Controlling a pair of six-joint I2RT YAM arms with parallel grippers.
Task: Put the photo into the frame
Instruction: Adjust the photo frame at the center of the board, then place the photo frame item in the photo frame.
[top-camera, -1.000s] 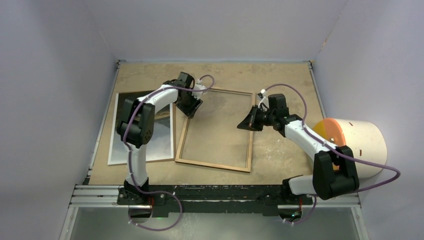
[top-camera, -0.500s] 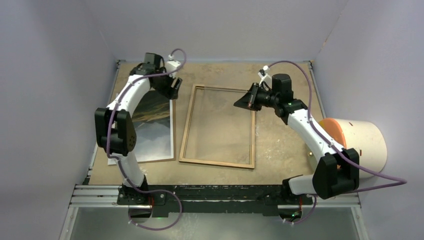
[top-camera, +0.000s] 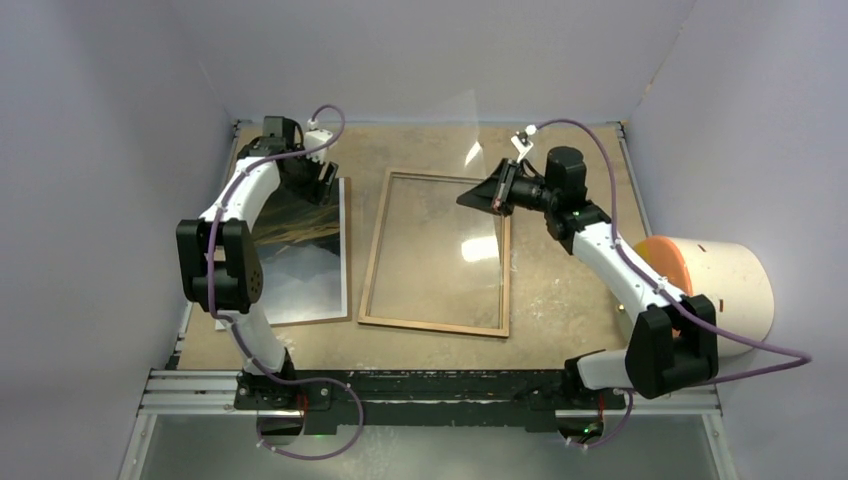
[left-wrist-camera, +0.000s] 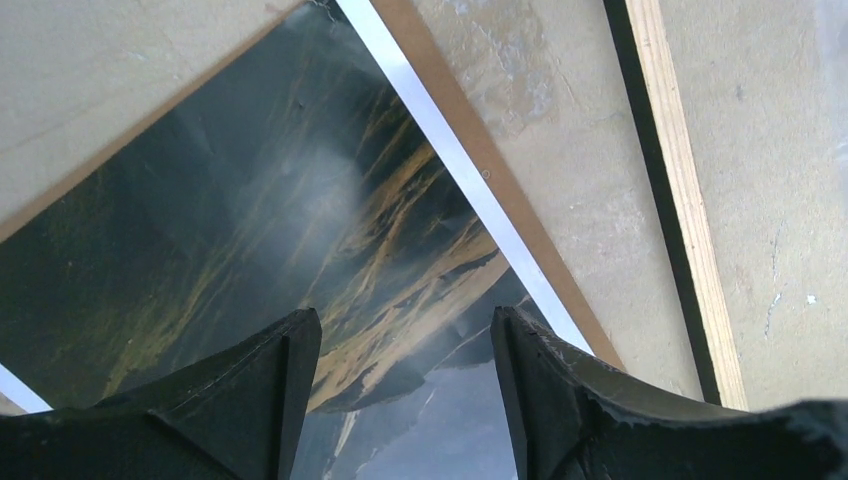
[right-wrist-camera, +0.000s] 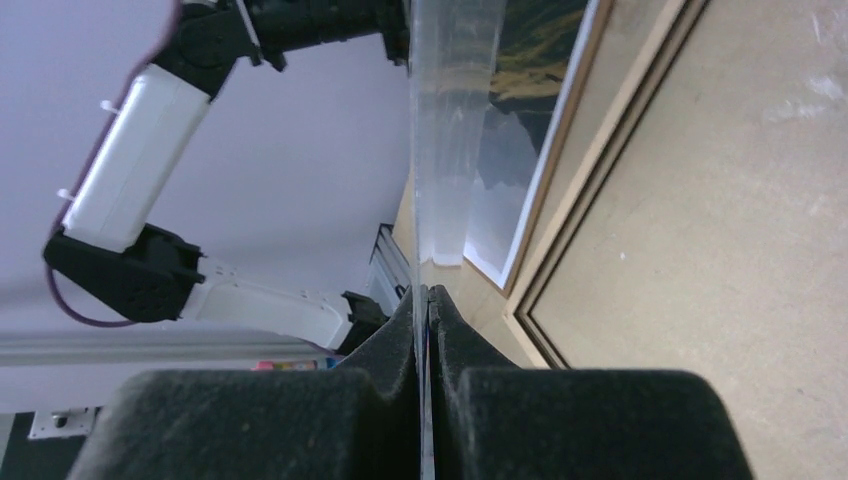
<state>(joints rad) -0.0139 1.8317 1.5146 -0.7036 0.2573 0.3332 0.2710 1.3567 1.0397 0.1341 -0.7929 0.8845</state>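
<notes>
Early stage, I'd say. The frame (top-camera: 372, 262) lies wood side up in the middle of the desk (top-camera: 560, 290). The photo (top-camera: 305, 270) lies flat just left of it, picture side up, on the brown backing board (left-wrist-camera: 492, 185), so it's not in the frame yet. The left hand (left-wrist-camera: 400, 320) hovers over the photo's far end with fingers spread, holding nothing. The right hand (right-wrist-camera: 421, 300) is clamped on the edge of the clear pane (right-wrist-camera: 455, 120), held tilted above the frame. Left to do: pick up the photo, seat it in the frame, reassemble.
</notes>
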